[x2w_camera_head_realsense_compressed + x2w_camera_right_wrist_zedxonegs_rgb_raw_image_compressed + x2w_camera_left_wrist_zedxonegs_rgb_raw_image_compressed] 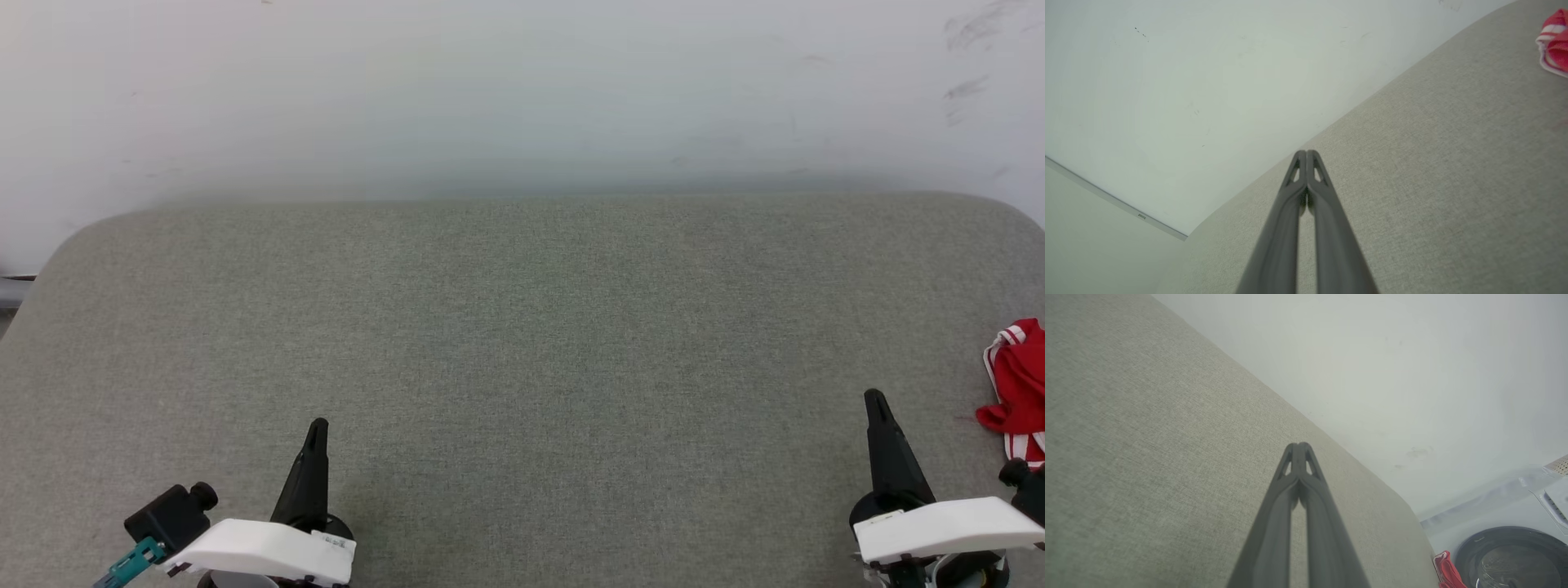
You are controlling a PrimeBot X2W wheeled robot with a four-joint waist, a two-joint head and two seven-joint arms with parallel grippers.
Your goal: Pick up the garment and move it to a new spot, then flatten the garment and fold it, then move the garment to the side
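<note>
The garment [1019,392], red with red-and-white striped trim, lies bunched at the right edge of the grey-green cushioned surface [522,343]; part of it is cut off by the picture's border. My right gripper [876,400] stands shut and empty just left of it, apart from the cloth. My left gripper [318,428] is shut and empty near the front left. In the right wrist view the garment [1555,41] sits at the upper right, beyond the closed fingertips [1306,154]. The left wrist view catches a red sliver of the garment [1447,569] far past its shut gripper [1299,446].
A pale wall [522,90] rises behind the cushioned surface. A round dark-rimmed machine door [1511,559] and a pale appliance body lie beyond the surface's right end in the left wrist view. The surface has rounded back corners.
</note>
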